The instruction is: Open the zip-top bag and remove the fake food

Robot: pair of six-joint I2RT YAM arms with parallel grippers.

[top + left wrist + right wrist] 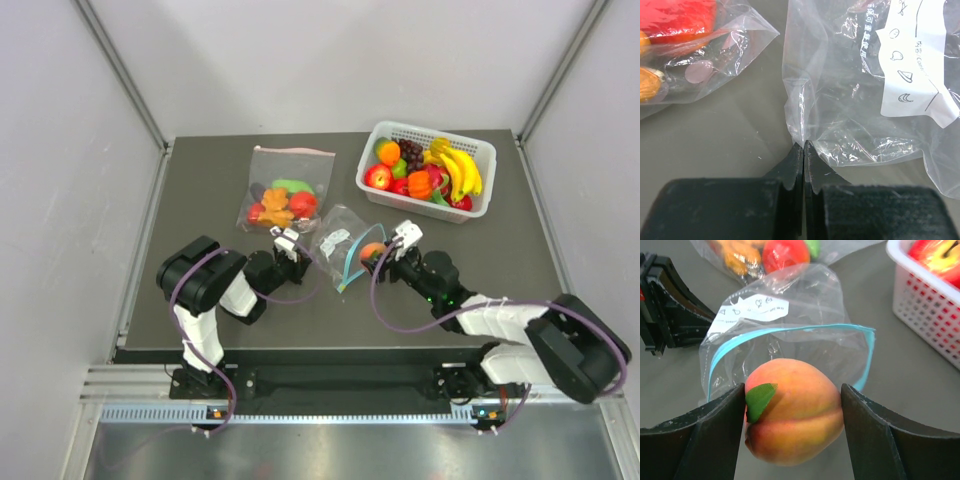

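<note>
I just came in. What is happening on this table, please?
Two robot arms are emptying a small zip-top bag. The left gripper is shut on an edge of the bag and holds it. The bag's teal zip is open, and the right gripper holds a fake peach between its fingers, right at the bag's mouth. A bigger bag of toy food and a white basket lie beyond, untouched.

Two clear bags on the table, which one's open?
The small clear plastic bag with the teal-blue zip strip: its mouth gapes wide, strip bowed apart. The larger clear bag with the pink-red zip strip lies flat, strip straight, toy food inside.
</note>
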